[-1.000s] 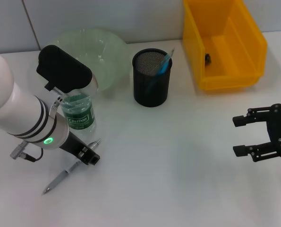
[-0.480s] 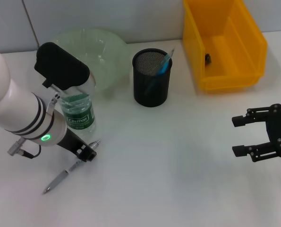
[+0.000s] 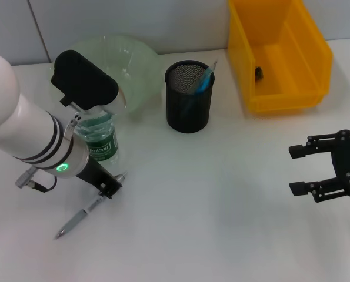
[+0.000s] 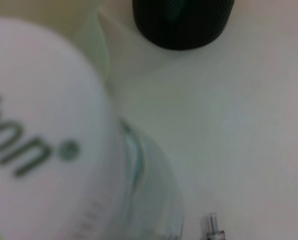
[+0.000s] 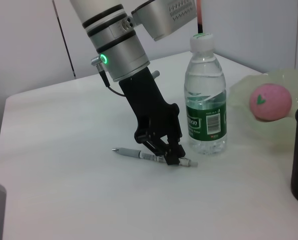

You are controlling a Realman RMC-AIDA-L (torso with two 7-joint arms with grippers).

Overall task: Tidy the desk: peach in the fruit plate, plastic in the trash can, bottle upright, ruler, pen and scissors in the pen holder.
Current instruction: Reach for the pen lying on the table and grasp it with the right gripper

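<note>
Pen [image 3: 87, 210] lies flat on the worktop [image 3: 222, 205] beside the upright bottle [image 3: 98, 141]. Left pincer [image 5: 168, 152] straddles its upper end, narrowly parted, touching. Pen judged light, rigid, slippery; grip near the upper end. Right pincer [image 3: 304, 169] idles open, empty.

Left gripper [image 3: 110, 189] sits on the pen [image 3: 87, 210], at 6 o'clock from the upright bottle [image 3: 98, 141]; right gripper [image 3: 302, 169] hangs open.
</note>
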